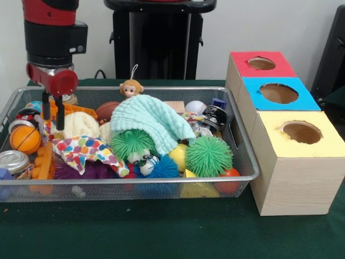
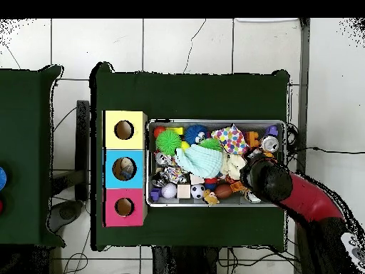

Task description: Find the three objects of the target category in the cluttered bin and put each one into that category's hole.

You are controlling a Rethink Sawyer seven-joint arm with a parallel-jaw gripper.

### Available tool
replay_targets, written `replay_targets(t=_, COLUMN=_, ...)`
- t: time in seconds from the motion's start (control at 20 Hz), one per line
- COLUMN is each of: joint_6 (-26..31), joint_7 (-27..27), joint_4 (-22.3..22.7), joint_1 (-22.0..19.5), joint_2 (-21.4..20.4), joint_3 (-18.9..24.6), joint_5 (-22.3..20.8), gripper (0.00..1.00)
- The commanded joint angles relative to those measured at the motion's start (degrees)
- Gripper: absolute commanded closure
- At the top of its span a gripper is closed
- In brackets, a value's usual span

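Claw [image 1: 53,112] sits at the left of the front view, low over the left end of the wire bin [image 1: 245,162]. Its two black fingers [image 1: 47,106] hang apart with nothing visibly between them, so I read it as fully open and empty.

Target category isn't stated, so I can't say which three items count. Candidates visible:
- orange mini basketball [image 1: 24,138], just left of and below the claw
- brown football [image 1: 107,110] mid-back of the bin
- baseball [image 1: 195,106] toward the back right
- green spiky ball [image 1: 208,156], front right

A mint cloth [image 1: 153,120] covers the middle of the pile, so more may be hidden under it.

Progress: sorter box [image 1: 294,172] stands right of the bin on the table [image 1: 161,232]. Overhead, something pale shows inside the blue hole [image 2: 124,168]; yellow hole [image 2: 124,130] and red hole [image 2: 124,207] look empty. My guess is at most one drop done, most of the job left.
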Motion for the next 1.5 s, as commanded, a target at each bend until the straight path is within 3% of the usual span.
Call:
replay_targets(t=0.05, joint_6=-3.7, joint_7=1.61, joint_4=0.51, joint_1=1.73, joint_2=5.6, joint_3=3.71, joint_5=-3.93, gripper=0.0)
replay_targets(t=0.4, joint_6=-5.08, joint_7=2.32, joint_4=0.84, joint_1=1.66, joint_2=6.33, joint_3=3.61, joint_5=-4.25, gripper=0.0)
replay_targets(t=0.9, joint_6=-8.96, joint_7=0.42, joint_4=0.54, joint_1=-1.87, joint_2=10.92, joint_3=4.67, joint_5=-7.14, gripper=0.0)
replay_targets(t=1.5, joint_6=-7.6, joint_7=-2.09, joint_4=-5.27, joint_1=-4.93, joint_2=14.5, joint_3=6.13, joint_5=-10.21, gripper=0.0)
